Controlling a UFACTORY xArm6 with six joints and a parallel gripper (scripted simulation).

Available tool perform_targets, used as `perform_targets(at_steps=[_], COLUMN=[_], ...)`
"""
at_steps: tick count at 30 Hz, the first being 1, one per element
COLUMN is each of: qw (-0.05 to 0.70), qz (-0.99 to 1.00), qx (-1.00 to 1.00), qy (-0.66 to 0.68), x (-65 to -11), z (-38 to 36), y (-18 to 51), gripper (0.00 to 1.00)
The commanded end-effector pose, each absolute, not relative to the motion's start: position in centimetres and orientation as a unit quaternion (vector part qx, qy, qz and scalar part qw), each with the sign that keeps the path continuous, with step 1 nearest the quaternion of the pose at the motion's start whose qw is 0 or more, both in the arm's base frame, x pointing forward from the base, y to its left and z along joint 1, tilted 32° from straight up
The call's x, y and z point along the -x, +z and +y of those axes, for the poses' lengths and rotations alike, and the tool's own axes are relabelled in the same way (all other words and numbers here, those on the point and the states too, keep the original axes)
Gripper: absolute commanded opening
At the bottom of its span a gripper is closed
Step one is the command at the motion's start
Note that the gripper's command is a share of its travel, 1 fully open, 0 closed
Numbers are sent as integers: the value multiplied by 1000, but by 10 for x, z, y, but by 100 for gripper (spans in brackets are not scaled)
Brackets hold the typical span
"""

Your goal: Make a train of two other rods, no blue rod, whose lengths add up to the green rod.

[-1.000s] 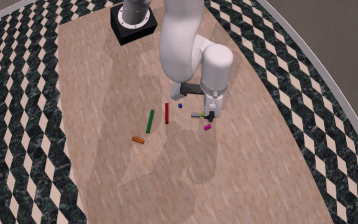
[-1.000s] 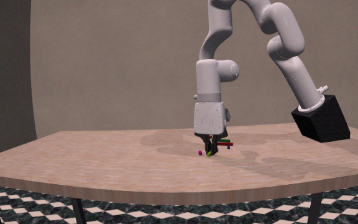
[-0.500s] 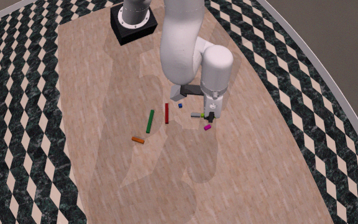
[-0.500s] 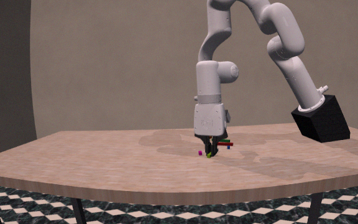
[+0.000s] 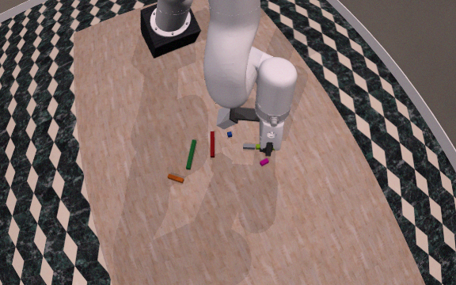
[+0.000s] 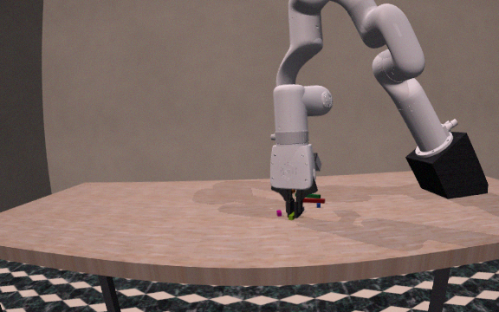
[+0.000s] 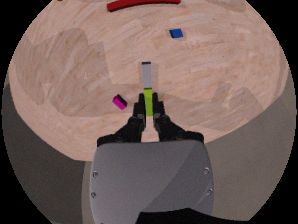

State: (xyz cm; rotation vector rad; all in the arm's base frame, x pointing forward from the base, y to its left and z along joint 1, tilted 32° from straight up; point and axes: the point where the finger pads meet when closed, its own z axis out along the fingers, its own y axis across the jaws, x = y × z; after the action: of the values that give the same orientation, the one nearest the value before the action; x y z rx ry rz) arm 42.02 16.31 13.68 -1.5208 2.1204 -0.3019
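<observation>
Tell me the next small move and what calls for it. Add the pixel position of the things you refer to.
I'd open the gripper [image 5: 267, 150] [image 6: 294, 215] [image 7: 148, 100] gently and leave the lime rod [image 5: 258, 146] [image 6: 291, 216] [image 7: 149, 102] there: it lies between the fingers, seemingly down on the table [image 5: 315, 206] [image 6: 145, 243] [image 7: 55, 50], in line with the grey rod [image 5: 248, 146] [image 7: 146, 76], their ends appearing to meet.

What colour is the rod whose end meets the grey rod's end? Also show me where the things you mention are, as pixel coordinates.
Lime green [image 5: 258, 146] [image 6: 291, 216] [image 7: 148, 101], clearest in the wrist view.
</observation>
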Motion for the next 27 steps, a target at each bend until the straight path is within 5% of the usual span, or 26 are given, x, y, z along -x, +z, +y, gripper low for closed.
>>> perform_targets(at_steps=[1,13,27], qw=[256,256,256], qz=[780,780,780], qx=[560,560,560], qy=[-111,-111,-111], x=[-421,-421,-421], z=[163,163,163], y=[138,138,138], gripper=[4,4,24])
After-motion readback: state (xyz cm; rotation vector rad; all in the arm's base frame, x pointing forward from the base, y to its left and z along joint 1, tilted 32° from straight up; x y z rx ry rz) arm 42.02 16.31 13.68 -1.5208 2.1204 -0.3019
